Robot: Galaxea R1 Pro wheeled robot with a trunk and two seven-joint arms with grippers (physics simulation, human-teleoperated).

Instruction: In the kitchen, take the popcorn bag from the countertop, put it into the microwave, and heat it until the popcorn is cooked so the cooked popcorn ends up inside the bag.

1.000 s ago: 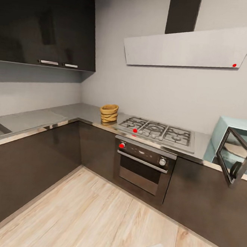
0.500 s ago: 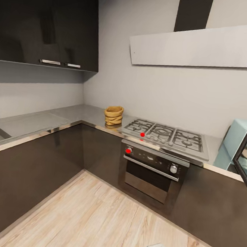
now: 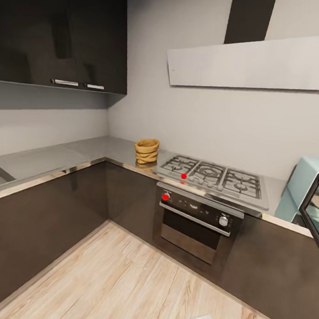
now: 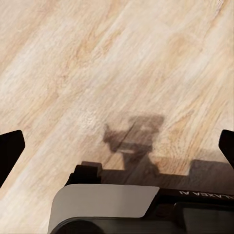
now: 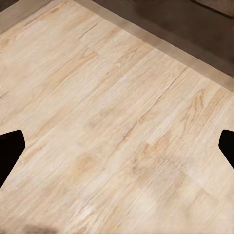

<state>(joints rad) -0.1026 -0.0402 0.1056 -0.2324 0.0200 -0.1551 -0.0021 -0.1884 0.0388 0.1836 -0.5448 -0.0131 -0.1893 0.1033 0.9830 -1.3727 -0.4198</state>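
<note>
Now, with the popcorn bag standing on the countertop just left of the hob, roll in squarely toward that corner and stop within reach, keeping both empty grippers spread wide as they hang over the floor.

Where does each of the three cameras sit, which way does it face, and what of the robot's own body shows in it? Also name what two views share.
Head view: from the robot's head, forward and down at the popcorn bag on the countertop, hob and microwave.
Left wrist view: along the left gripper, open, down at the wooden floor; its dark fingertips and base show.
Right wrist view: along the open right gripper, fingertips at the edges.
Shared: both wrist views show floor.
</note>
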